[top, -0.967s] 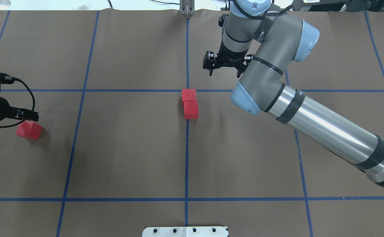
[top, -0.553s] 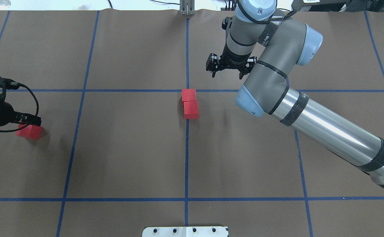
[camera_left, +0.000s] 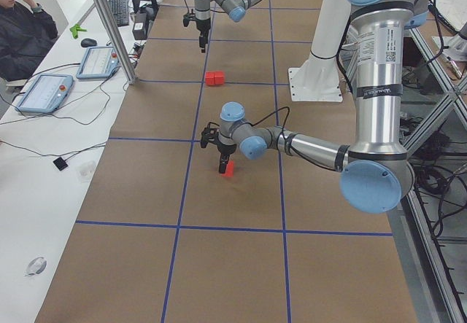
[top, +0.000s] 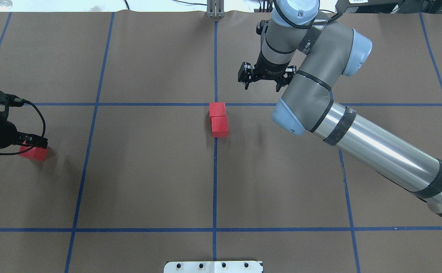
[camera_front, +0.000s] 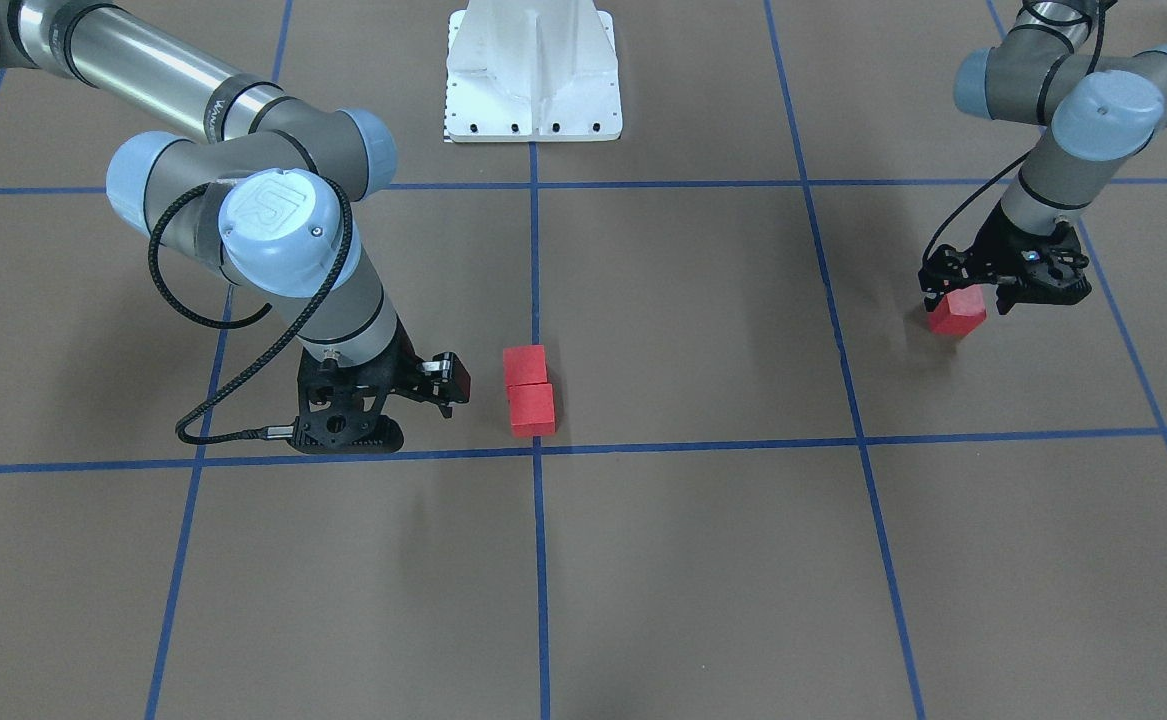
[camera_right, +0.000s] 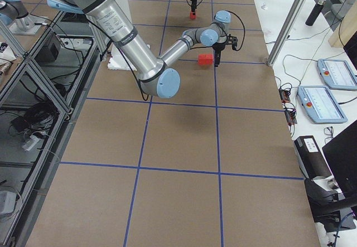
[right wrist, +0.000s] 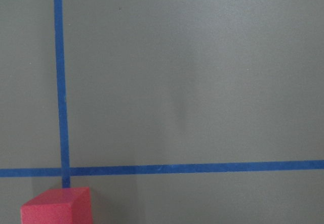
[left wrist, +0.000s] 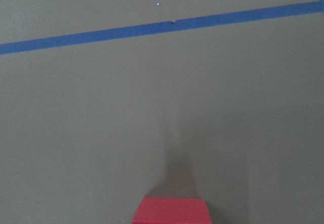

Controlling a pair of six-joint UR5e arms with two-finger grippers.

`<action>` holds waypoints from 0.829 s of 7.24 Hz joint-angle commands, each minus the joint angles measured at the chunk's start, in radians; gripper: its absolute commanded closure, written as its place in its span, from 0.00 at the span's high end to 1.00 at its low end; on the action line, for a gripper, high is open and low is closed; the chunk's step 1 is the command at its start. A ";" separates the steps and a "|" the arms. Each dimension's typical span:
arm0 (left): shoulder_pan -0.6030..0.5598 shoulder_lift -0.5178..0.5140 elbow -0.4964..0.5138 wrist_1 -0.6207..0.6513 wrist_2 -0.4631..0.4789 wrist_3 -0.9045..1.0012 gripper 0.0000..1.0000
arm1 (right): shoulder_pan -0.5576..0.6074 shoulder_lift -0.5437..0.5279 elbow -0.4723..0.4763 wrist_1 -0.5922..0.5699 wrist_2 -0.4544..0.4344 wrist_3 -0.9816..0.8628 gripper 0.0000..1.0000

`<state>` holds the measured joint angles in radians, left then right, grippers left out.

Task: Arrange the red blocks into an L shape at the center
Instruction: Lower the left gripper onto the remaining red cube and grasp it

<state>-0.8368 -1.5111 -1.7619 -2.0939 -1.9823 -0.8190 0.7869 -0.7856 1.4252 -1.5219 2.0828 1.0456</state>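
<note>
In the front-facing view, my right pincer [camera_front: 423, 385] is hanging low beside the joined pair, its fingers spread apart and gripping nothing. The crossing-side red block [camera_front: 532, 409] is lying on the brown counter [camera_front: 693, 300] just short of the center [camera_front: 536, 447]. The base-side red block [camera_front: 525, 364] is touching it on the side toward my base. Both are sitting on the blue tape line [camera_front: 533, 250]. Far out on my left, my left pincer [camera_front: 1005, 290] is sitting low over the lone red block [camera_front: 956, 314], well apart from the pair.

From overhead, my right pincer is hovering beyond the center, to the right of the tape line, with its fingers standing wide. My left pincer is covering part of the lone red block, and its fingers are open, not squeezing it.

In the left side view, my near pincer is pointing straight down at the lone red block.

In the right side view, the pair is lying just beside my near pincer.

My left wrist camera is showing the lone red block's top at the bottom edge, centred.

My right wrist camera is showing the crossing-side red block at the bottom left, cut off by the edge.
</note>
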 commanded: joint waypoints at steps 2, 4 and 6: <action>0.007 0.000 0.018 -0.003 -0.013 -0.009 0.95 | 0.002 -0.001 0.001 0.000 0.000 0.001 0.99; 0.008 0.000 0.018 0.000 -0.016 -0.009 0.86 | 0.003 -0.001 0.001 -0.001 0.002 0.010 0.99; 0.019 0.002 0.016 0.003 -0.017 -0.009 0.83 | 0.005 -0.004 0.001 -0.001 0.002 0.008 0.99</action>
<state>-0.8232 -1.5100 -1.7452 -2.0921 -1.9983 -0.8283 0.7907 -0.7889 1.4266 -1.5230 2.0845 1.0534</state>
